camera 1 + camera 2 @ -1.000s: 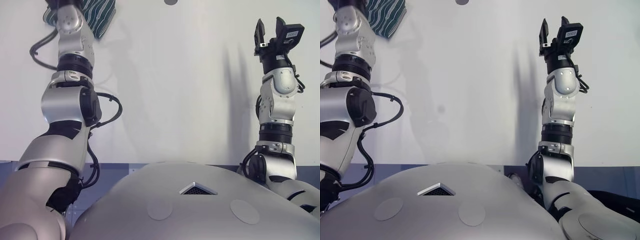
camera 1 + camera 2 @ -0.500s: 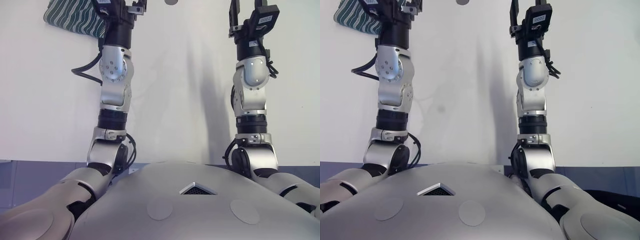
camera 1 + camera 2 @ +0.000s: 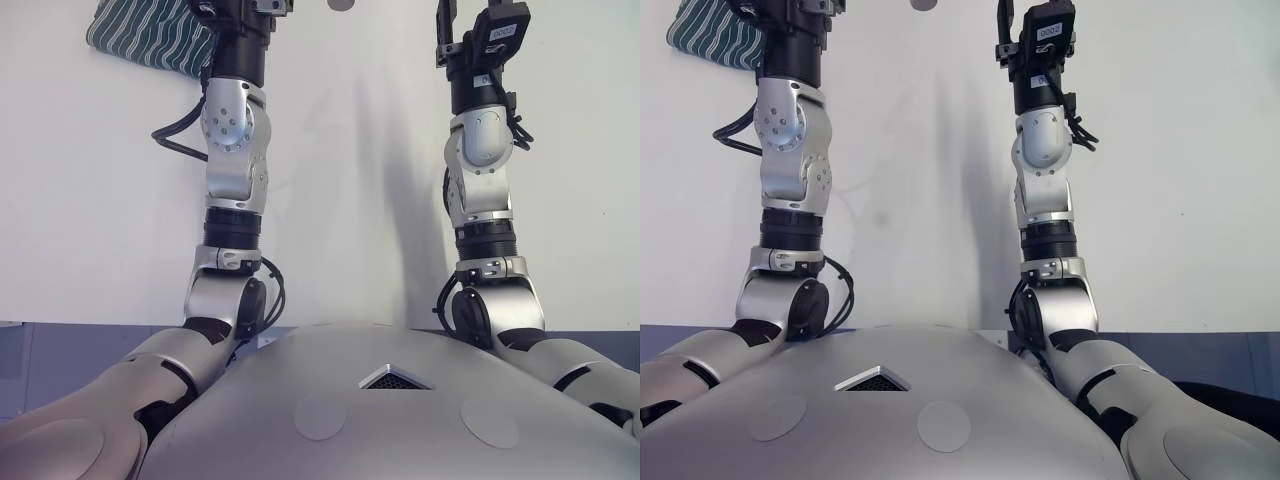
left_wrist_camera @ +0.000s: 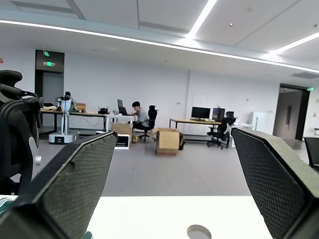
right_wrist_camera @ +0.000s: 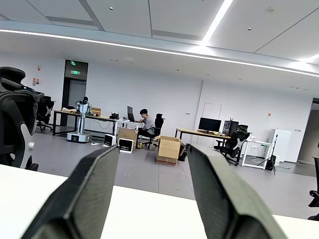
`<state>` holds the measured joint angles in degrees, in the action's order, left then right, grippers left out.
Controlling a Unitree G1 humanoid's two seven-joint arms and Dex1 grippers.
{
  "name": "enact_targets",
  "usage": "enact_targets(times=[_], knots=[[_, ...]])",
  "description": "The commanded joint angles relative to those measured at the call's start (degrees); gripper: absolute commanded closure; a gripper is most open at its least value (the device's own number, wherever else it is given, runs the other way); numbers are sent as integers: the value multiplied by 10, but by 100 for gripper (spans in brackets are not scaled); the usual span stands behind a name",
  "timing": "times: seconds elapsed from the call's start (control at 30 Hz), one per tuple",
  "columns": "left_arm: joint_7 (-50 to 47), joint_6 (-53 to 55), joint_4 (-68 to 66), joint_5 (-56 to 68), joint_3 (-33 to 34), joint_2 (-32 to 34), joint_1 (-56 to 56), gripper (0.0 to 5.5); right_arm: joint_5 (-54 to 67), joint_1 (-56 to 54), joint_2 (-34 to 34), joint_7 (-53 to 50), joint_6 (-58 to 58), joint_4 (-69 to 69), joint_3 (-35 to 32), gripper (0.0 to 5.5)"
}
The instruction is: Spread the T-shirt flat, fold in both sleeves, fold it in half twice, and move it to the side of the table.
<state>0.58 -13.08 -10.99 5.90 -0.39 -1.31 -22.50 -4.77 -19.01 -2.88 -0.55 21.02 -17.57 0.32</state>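
The folded green-and-white striped T-shirt (image 3: 140,40) lies at the far left of the white table (image 3: 340,200). My left arm stretches forward just to the right of it, with the wrist beside the shirt's right edge. The left gripper (image 4: 173,135) is open, its fingers wide apart with nothing between them, and a sliver of the striped cloth (image 4: 4,201) shows by one finger. My right gripper (image 3: 460,18) is held out over the far middle-right of the table, open and empty, as the right wrist view (image 5: 153,149) also shows.
A small grey round spot (image 3: 341,3) marks the far edge of the table between the arms. Beyond the table is an open office floor with desks, chairs and cardboard boxes (image 4: 167,141). The tabletop between and around the arms is bare white.
My left arm has swung from the far left, where it lay over the shirt, to beside its right edge. The right arm has moved left toward the middle. The shirt stays put.
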Motion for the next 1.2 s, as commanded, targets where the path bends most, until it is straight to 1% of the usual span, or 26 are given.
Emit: enact_targets(times=[0.03,0.27,0.53,0.73,0.9,1.2], knots=[[-21,15,0,-34,-5,-3,2,130,-9,-4,-2,-2,-1,5,5,301],[-35,-13,-7,-61,-9,-9,-25,130,-23,4,5,-25,-8,22,8,301],[-9,-2,-13,-48,-12,-17,-25,130,-11,16,9,-34,-19,41,-4,301],[0,6,-11,-52,-11,-9,-16,130,-18,26,16,-28,-19,49,12,301],[0,19,6,-48,-15,-20,-10,130,-16,46,31,-35,-29,67,17,301],[7,32,5,-44,-9,-12,-17,130,-13,45,37,-50,-34,71,3,301]])
